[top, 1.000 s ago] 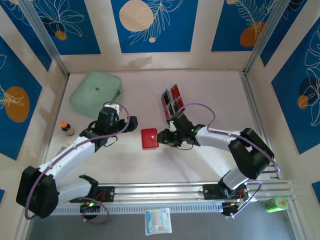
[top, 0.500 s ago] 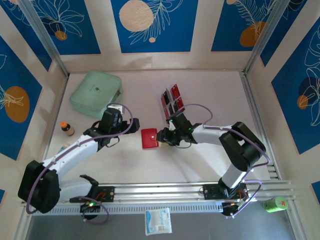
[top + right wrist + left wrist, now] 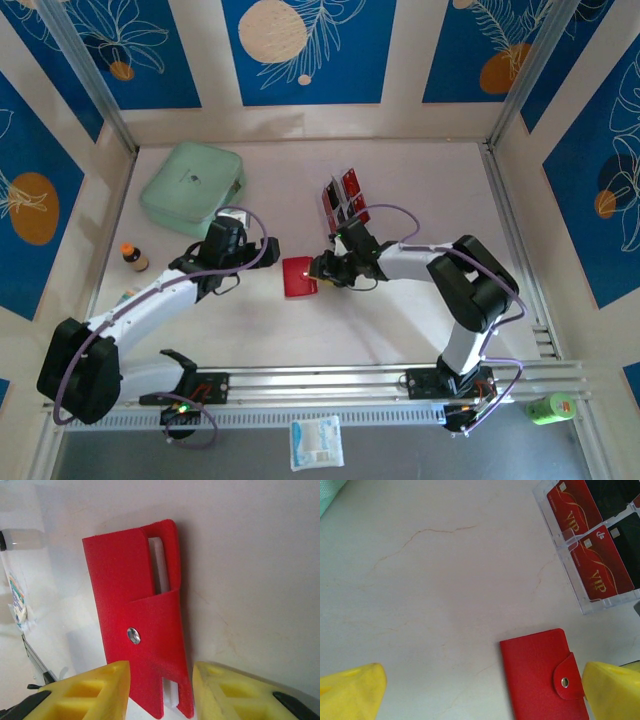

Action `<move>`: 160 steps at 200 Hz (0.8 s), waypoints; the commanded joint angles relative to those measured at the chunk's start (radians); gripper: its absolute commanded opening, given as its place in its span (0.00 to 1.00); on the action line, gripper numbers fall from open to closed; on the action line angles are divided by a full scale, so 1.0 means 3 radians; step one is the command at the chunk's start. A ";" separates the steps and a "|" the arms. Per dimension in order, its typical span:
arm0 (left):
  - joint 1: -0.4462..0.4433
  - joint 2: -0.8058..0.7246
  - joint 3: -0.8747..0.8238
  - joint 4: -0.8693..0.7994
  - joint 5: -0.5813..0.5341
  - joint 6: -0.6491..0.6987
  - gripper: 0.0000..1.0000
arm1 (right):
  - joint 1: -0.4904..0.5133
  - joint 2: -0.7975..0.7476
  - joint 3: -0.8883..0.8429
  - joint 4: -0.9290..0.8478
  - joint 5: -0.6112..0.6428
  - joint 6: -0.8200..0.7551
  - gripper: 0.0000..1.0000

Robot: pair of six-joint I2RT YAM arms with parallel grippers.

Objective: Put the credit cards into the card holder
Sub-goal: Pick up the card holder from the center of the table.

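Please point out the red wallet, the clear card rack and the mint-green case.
Small flat red folding wallet [image 3: 535,675], left wrist view, front cover.
Clear plastic card rack [image 3: 569,577], left wrist view, bare edge.
Large mint-green case [image 3: 192,187], top external view, lid middle.

Top external: fixed high behind the arm bases, facing down over the whole table [image 3: 420,180]. Left wrist: looks steeply down from moderate height. Right wrist: very close, low. All three share the card holder [image 3: 298,277] — top and left wrist also the clear card rack [image 3: 578,587].
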 commanded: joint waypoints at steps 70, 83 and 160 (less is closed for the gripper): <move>-0.0053 0.0065 0.0031 0.0008 -0.0047 0.0022 1.00 | -0.0009 0.0246 0.0209 0.0036 -0.0211 -0.0033 0.35; -0.0053 0.0072 0.0028 0.0009 -0.0045 0.0020 1.00 | -0.0012 0.0267 0.0204 0.0048 -0.0226 -0.0029 0.34; -0.0065 0.0081 0.0035 -0.0002 -0.0059 -0.0025 1.00 | -0.0044 0.0216 0.0128 0.0106 -0.0284 -0.0002 0.00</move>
